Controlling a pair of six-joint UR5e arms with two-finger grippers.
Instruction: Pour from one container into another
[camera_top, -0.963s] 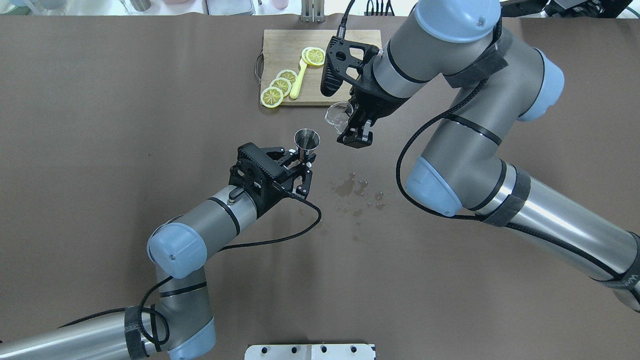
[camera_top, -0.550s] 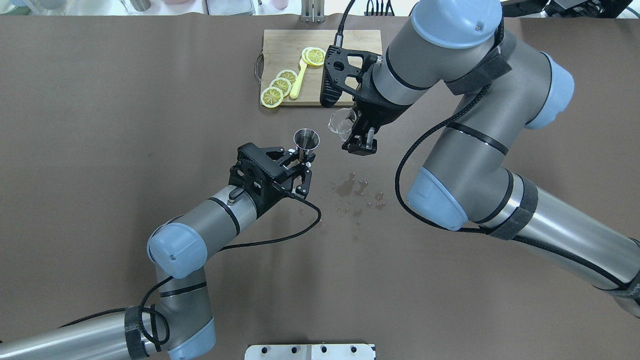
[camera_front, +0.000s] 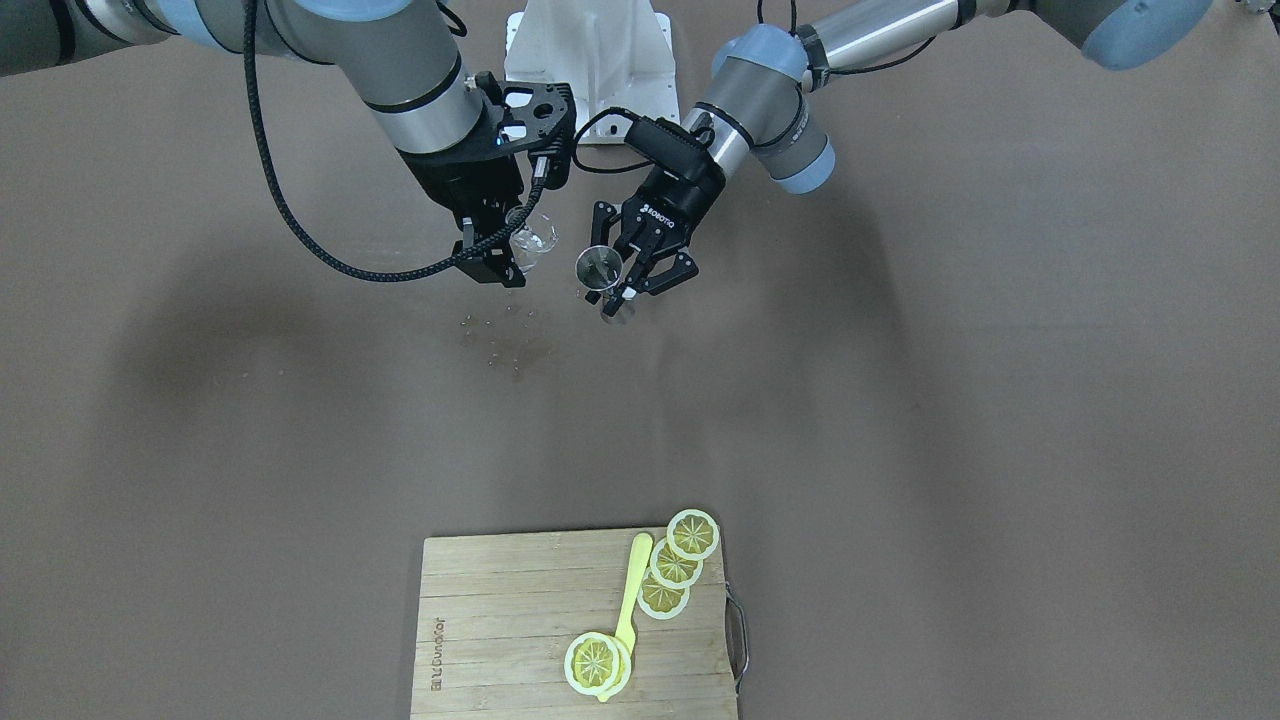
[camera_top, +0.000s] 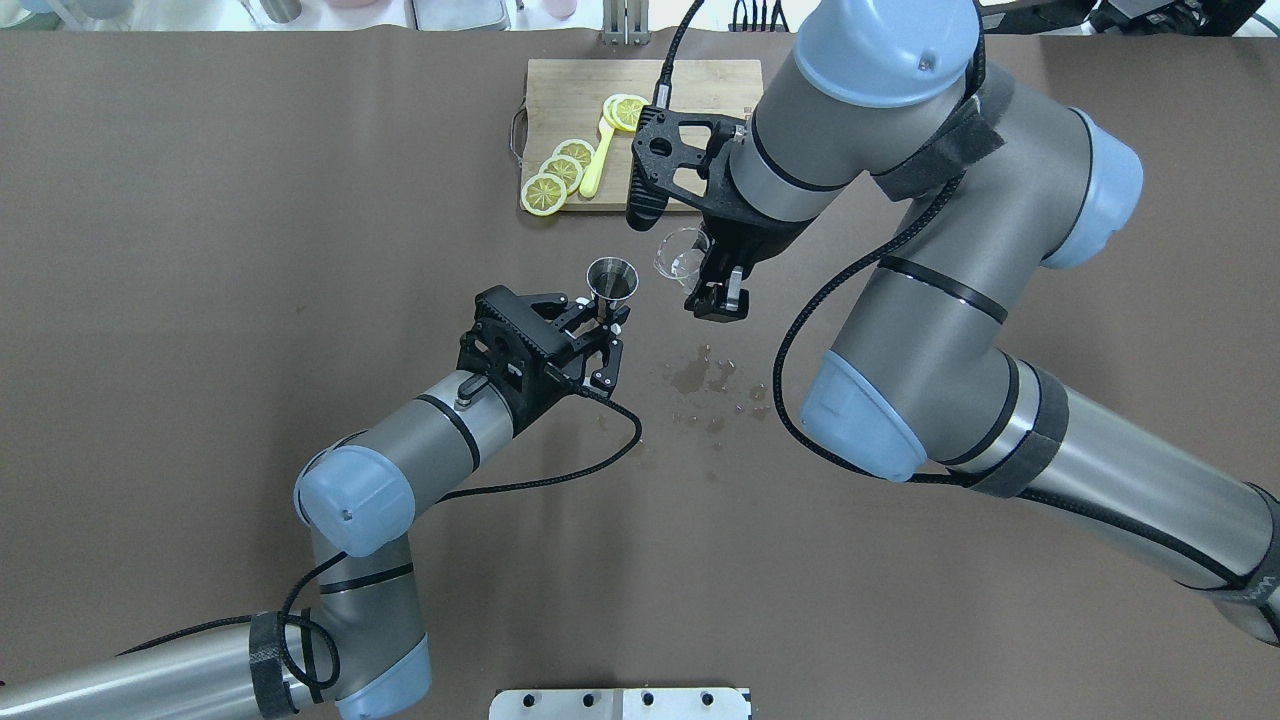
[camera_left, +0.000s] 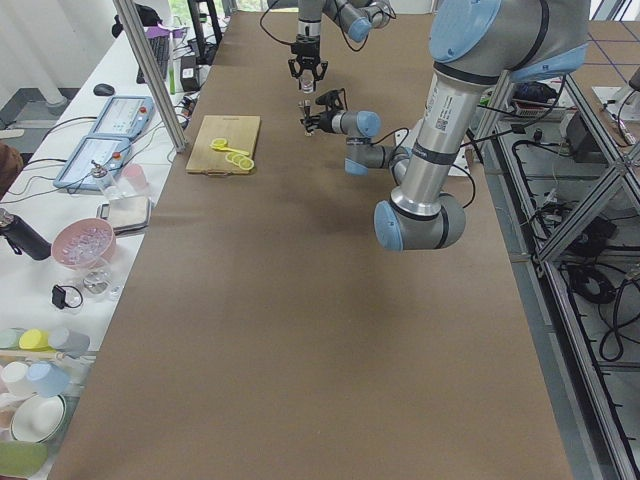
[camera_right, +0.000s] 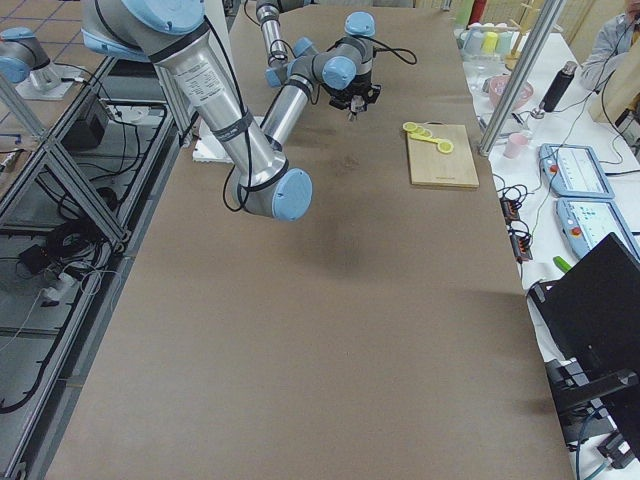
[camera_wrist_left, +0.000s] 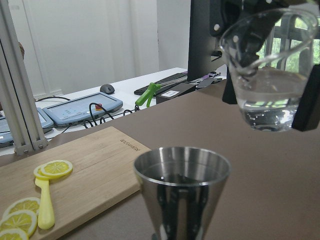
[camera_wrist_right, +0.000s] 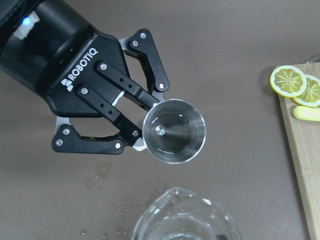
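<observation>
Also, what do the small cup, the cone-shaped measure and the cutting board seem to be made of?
Cup: clear glass or clear plastic, glossy; the background shows straight through its wall.
Measure: metal, probably stainless steel, polished; it mirrors its surroundings.
Board: light wood, perhaps bamboo, matt; it shows long strips and grain.

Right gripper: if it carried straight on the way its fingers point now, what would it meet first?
Probably the bare table, near the spilled drops. The right gripper, shut on the glass cup, points steeply down; the jigger lies off that line. Depth is unclear.
</observation>
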